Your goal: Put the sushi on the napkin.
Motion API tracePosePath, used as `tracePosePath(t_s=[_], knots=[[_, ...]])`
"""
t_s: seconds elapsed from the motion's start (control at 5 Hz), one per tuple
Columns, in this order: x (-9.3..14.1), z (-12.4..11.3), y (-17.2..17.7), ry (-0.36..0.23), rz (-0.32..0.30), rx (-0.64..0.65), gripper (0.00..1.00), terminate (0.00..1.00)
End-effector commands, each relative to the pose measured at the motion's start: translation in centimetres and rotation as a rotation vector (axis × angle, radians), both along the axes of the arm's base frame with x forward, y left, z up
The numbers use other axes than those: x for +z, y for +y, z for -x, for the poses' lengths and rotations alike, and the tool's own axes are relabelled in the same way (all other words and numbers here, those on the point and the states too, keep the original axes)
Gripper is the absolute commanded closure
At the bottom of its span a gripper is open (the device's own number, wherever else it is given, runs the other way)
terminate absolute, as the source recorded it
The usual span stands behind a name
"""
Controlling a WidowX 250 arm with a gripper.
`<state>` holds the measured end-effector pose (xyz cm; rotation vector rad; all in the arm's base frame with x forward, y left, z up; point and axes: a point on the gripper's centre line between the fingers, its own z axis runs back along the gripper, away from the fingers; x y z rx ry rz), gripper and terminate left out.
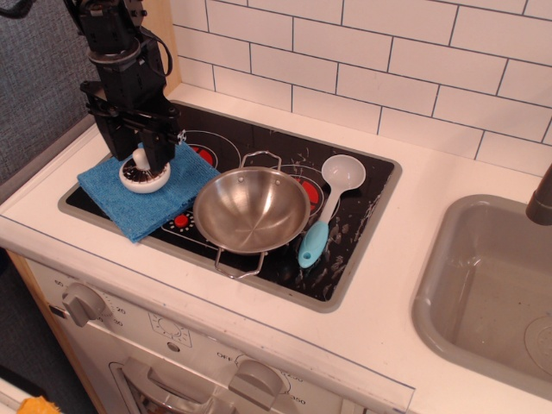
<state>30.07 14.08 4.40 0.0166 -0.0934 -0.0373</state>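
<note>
The sushi (144, 178), a small white disc with a dark ring and a white knob, rests on the blue napkin (129, 205) at the left end of the black cooktop. My gripper (141, 157) hangs straight over it, pointing down. Its jaws are open, one on each side of the knob, just above the disc. The napkin lies flat, and the steel pan's rim overlaps its right edge.
A steel pan (251, 210) with wire handles sits mid-cooktop, right of the napkin. A white ladle with a light-blue handle (324, 210) lies to its right. A grey sink (483, 293) is at far right. The tiled wall runs behind, and a wooden panel stands behind the arm.
</note>
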Motion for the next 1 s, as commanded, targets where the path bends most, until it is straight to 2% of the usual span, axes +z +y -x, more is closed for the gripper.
tracePosePath(t_s=[0.0,0.2,0.4,0.6,0.8], knots=[[3.7,1.0,-0.2,-0.094,-0.063,-0.012,0.00,0.00],[6.0,1.4,-1.7,-0.136,-0.088,-0.047,0.00,0.00],[6.0,1.1,-2.8,-0.110,-0.049,-0.075,0.00,0.00],[6.0,1.1,-2.8,-0.110,-0.049,-0.075,0.00,0.00],[6.0,1.1,-2.8,-0.110,-0.049,-0.075,0.00,1.00]])
